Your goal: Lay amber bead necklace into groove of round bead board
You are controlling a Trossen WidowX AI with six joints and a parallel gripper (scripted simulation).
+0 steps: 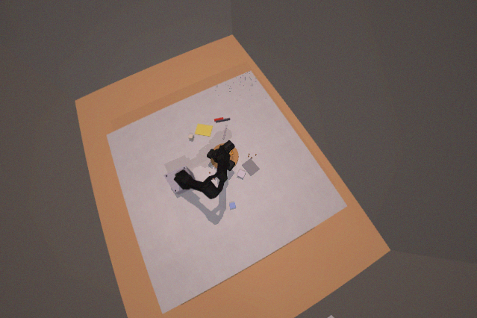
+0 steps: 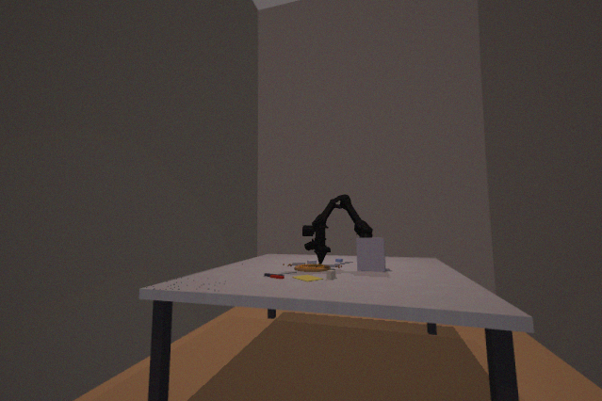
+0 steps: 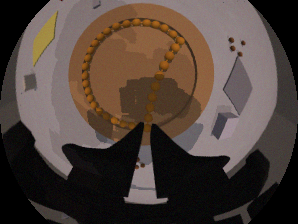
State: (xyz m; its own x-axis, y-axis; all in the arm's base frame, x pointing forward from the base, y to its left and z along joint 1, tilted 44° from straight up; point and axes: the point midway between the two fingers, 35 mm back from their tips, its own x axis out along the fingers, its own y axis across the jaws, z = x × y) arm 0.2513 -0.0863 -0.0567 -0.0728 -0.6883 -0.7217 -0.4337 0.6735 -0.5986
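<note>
The round bead board [image 1: 235, 159] [image 2: 311, 270] [image 3: 206, 75] lies flat on the table. The amber bead necklace [image 3: 108, 31] follows its groove around the top and left side to near the bottom. From the upper right, the other beads run in a slanting line across the board's inside down to the fingertips. The right arc of the groove [image 3: 196, 75] shows bare. My gripper [image 2: 320, 262] [image 3: 147, 125] points down at the board's bottom edge in the wrist view, shut on a bead of the necklace. The fingertips partly hide the beads there.
A grey square [image 1: 250, 166] [image 3: 238, 86] and a pale block [image 1: 240, 173] [image 3: 225, 125] lie beside the board, near several small brown beads [image 3: 232, 48]. A yellow sheet [image 1: 204, 130] [image 2: 307, 278], a cream block [image 1: 191, 137], a red-and-black pen [image 1: 219, 119] and a blue block [image 1: 232, 204] lie farther out.
</note>
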